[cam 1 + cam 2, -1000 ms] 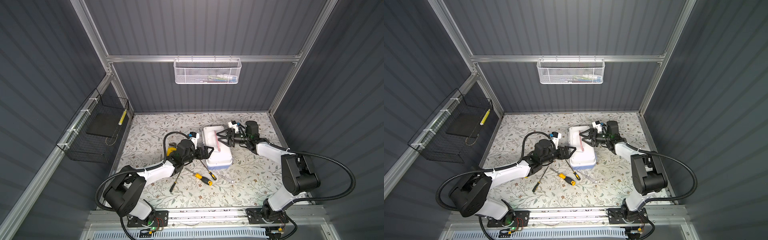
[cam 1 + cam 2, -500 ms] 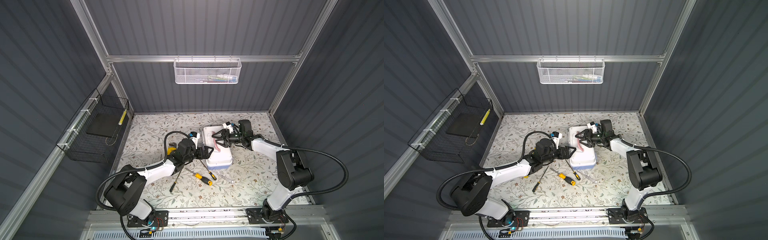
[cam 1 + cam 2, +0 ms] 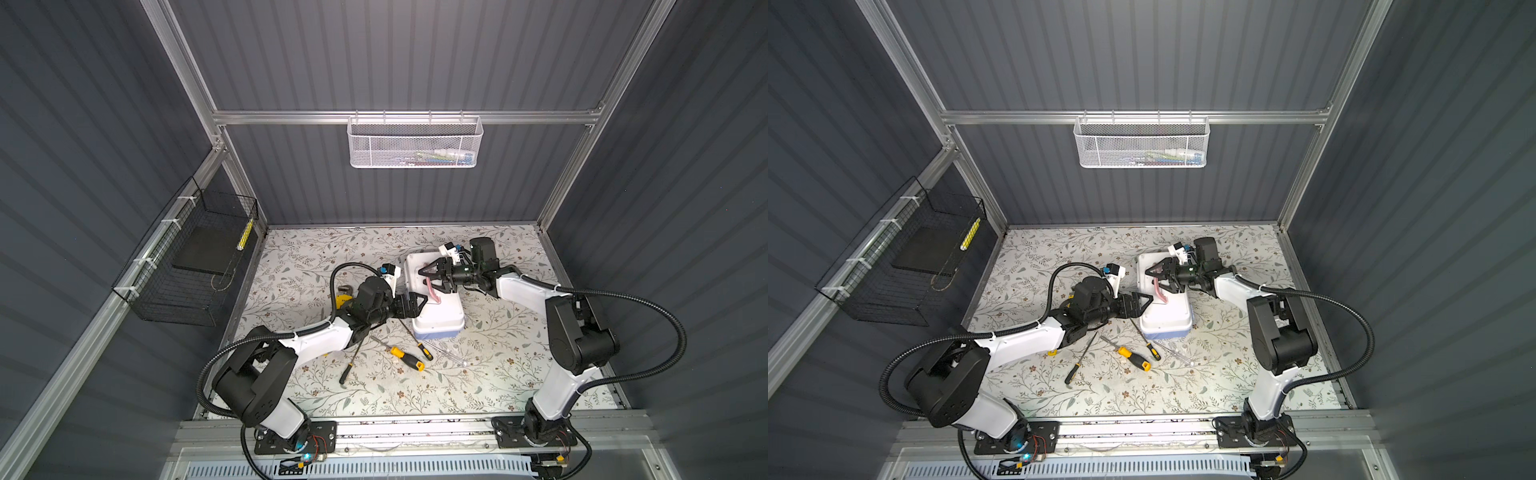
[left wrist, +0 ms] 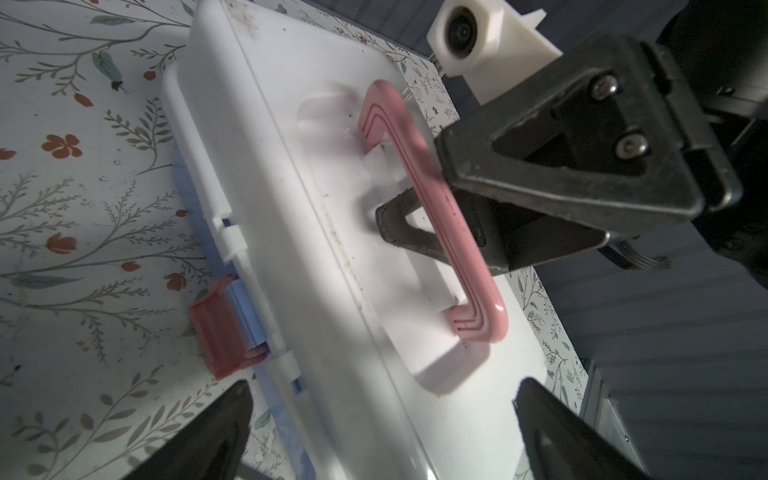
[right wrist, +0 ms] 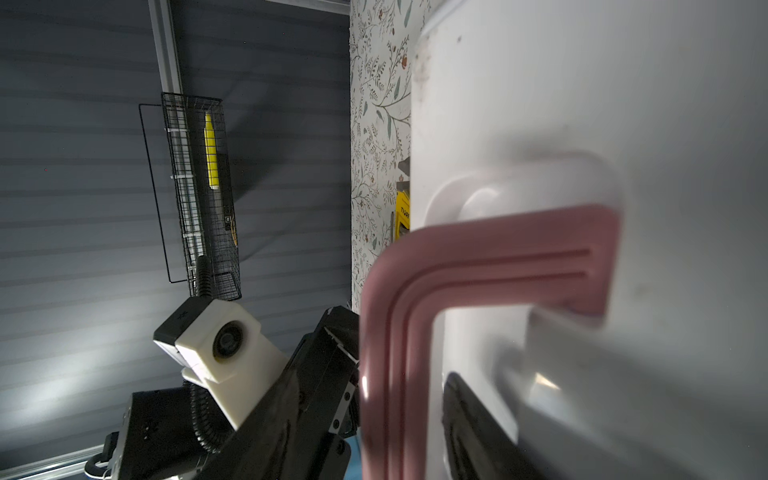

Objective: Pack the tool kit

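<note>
Right gripper point(image 3: 429, 280): has reached over closed tool kit point(image 3: 438, 318), jaws half-closed astride pink handle point(image 4: 446, 224); firm hold cannot tell. Left gripper point(image 3: 417, 306): wide open, empty, beside kit's latch side. Screwdrivers point(image 3: 405, 357) loose on worktop point(image 3: 498, 374) on near side of left gripper; packing not begun.

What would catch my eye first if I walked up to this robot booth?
Most likely the white tool kit, lid shut, in the middle of the flowered table, with the right gripper reaching in so that its jaws straddle the pink handle. The left gripper gapes wide open right beside the box. Loose screwdrivers lie scattered on the table in front of it.
</note>
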`<act>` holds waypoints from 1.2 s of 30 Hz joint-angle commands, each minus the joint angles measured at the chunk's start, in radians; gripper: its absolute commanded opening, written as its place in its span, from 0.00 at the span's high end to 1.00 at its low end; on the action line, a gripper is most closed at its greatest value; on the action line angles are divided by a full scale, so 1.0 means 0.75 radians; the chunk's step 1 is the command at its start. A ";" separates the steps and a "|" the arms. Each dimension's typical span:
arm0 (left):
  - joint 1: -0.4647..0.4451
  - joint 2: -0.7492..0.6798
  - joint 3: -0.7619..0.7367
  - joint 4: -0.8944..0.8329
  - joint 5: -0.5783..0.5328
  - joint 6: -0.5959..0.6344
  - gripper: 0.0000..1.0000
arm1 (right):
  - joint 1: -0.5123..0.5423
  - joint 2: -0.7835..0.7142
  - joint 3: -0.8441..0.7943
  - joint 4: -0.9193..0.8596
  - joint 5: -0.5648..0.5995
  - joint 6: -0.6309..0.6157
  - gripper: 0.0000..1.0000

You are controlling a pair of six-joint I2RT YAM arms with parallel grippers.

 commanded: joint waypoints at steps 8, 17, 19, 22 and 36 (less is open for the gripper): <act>0.028 -0.022 0.019 0.008 0.020 0.018 0.00 | 0.008 -0.003 0.014 0.094 -0.031 0.068 0.71; 0.102 -0.204 -0.065 -0.021 0.010 -0.006 0.00 | -0.025 -0.050 -0.062 0.235 -0.036 0.136 0.84; 0.104 -0.229 -0.063 -0.033 0.013 -0.006 0.00 | -0.048 -0.066 -0.091 0.276 -0.038 0.158 0.85; 0.106 -0.227 -0.053 -0.035 0.030 -0.016 0.00 | -0.085 -0.092 -0.137 0.353 -0.054 0.201 0.88; 0.104 -0.008 0.005 0.178 0.273 -0.227 0.00 | -0.163 -0.114 -0.275 0.700 -0.130 0.396 0.90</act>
